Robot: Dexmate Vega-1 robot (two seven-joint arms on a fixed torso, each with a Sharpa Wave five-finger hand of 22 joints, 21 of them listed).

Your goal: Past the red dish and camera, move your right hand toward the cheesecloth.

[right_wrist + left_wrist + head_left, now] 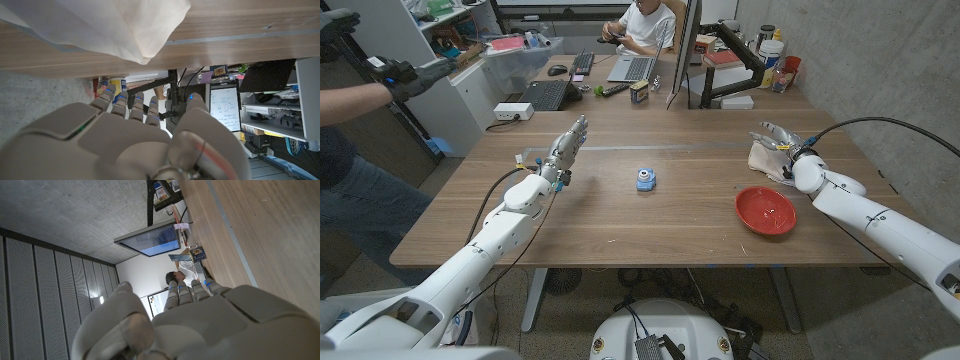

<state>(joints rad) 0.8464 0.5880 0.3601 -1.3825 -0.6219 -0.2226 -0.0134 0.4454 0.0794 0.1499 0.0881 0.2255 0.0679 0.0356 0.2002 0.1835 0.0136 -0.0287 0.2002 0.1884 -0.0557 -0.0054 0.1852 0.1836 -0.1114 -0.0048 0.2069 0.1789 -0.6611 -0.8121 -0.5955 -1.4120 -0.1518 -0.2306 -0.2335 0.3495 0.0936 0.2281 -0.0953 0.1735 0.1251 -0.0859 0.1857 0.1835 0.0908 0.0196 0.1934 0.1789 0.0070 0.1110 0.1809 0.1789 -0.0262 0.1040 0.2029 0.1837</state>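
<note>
The cream cheesecloth (761, 160) lies crumpled near the table's right edge, and shows as a pale fold (100, 25) in the right wrist view. My right hand (778, 137) hovers at its far side with fingers stretched out, holding nothing; its back (135, 140) is seen with the fingers apart. The red dish (766, 209) sits nearer the front edge, beside my right forearm. A small blue camera (646, 179) stands mid-table. My left hand (566, 149) is raised left of the camera, fingers extended and empty, and its back (190, 325) is close to the lens.
Far end of the table (620, 225): laptops (542, 95), a keyboard (582, 63), a monitor (682, 50), a small box (640, 92) and a white power box (513, 111). One person (645, 25) sits behind; another's gloved hand (415, 75) reaches in at left.
</note>
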